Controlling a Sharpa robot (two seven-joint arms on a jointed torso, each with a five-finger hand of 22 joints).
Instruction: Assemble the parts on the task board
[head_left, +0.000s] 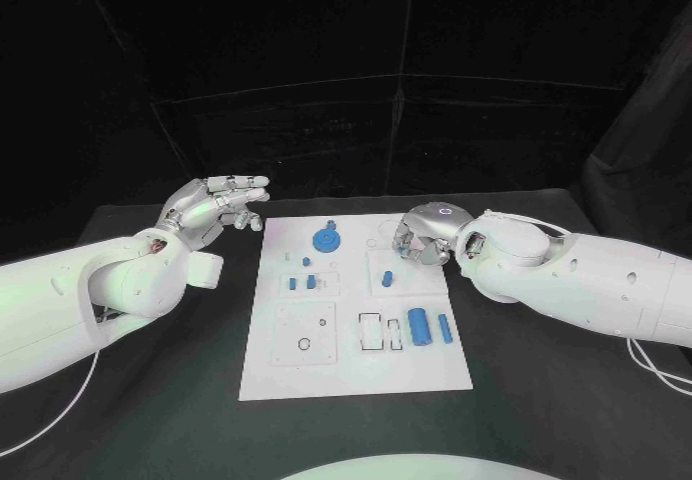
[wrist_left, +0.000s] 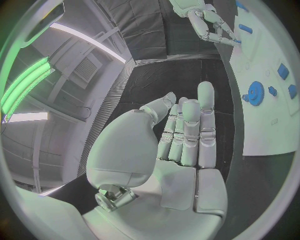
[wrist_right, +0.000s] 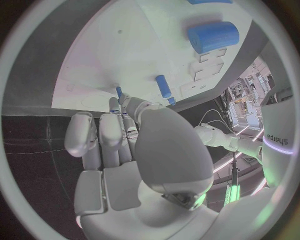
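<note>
Right at your right hand's (head_left: 418, 243) fingertips is where the action is: the fingers are curled down over the upper right part of the task board (head_left: 289, 375), and in the right wrist view they look bunched narrow around a small blue peg (wrist_right: 119, 92), though I honestly can't tell if it's pinched or just touched. So check that first, tbh. If it's a real pinch, keep the peg upright and ease it straight into its hole; my guess is any tilt will jam it. A second short blue peg (wrist_right: 163, 86) lies just beyond the fingertips, so don't knock it on the way. The big blue cylinder (head_left: 418, 326) and the slimmer one (head_left: 446, 328) lie well back from the fingers, toward the robot, and the blue gear (head_left: 327, 240) sits off to the left, ahead of the fingertips. Your left hand (head_left: 216, 205) hovers off the board edge, fingers loosely apart, holding nothing. Leave it parked there.
</note>
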